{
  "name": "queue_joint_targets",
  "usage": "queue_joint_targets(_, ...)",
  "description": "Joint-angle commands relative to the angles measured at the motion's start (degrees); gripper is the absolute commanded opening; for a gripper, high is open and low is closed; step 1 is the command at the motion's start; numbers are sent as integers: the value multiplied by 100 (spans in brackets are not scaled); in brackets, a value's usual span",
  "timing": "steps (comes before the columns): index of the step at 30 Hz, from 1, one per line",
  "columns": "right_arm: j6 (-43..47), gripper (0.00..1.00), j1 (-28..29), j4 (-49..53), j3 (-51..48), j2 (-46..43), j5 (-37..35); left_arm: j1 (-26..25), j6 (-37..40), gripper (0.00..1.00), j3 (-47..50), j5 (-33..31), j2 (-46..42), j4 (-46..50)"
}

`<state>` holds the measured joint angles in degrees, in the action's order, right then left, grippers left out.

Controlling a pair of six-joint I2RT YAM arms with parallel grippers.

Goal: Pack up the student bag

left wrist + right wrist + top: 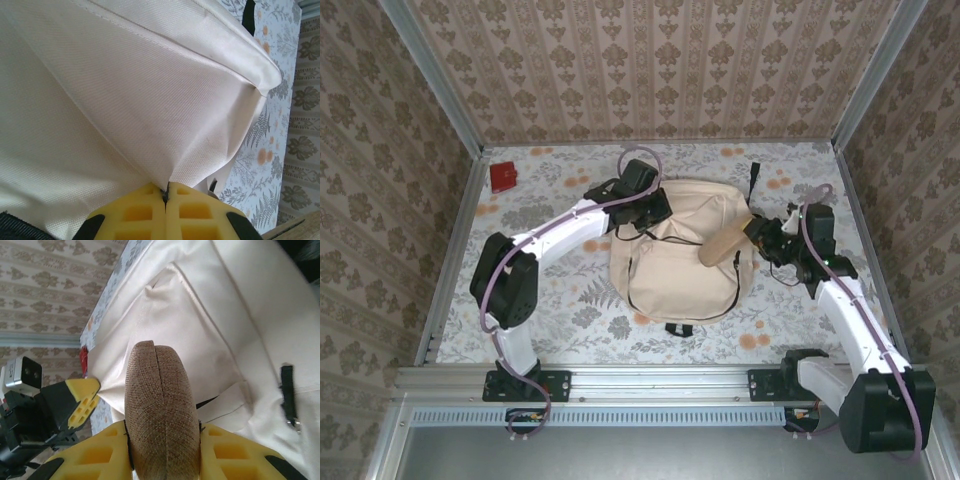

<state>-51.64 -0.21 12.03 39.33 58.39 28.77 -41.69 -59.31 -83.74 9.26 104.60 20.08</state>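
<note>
left gripper [165, 193] pinching student bag [125, 100], right gripper [163, 434] holding brown pouch [157, 390]

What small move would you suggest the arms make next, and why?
Probably raise the left gripper a little. It is shut on a fold of the student bag, so lifting may open it for the brown pouch that the right gripper holds over the bag.
</note>
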Motion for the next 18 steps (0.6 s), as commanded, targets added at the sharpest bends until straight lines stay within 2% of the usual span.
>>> queue_joint_targets(1, -279, 20, 339, -581, -37, 134, 168, 165, 127, 0, -54, -138, -377, -301)
queue_joint_targets(7, -509, 19, 701, -1111, -132, 344, -169, 266, 95, 0, -232, 80, -64, -219)
queue_joint_targets(14, -689, 17, 1237, -1523, -44, 903, -64, 368, 350, 0, -744, 439, 444, -6)
queue_joint_targets(18, -729, 17, 1277, -1618, -88, 973, -182, 399, 377, 0, -835, 498, 542, 12)
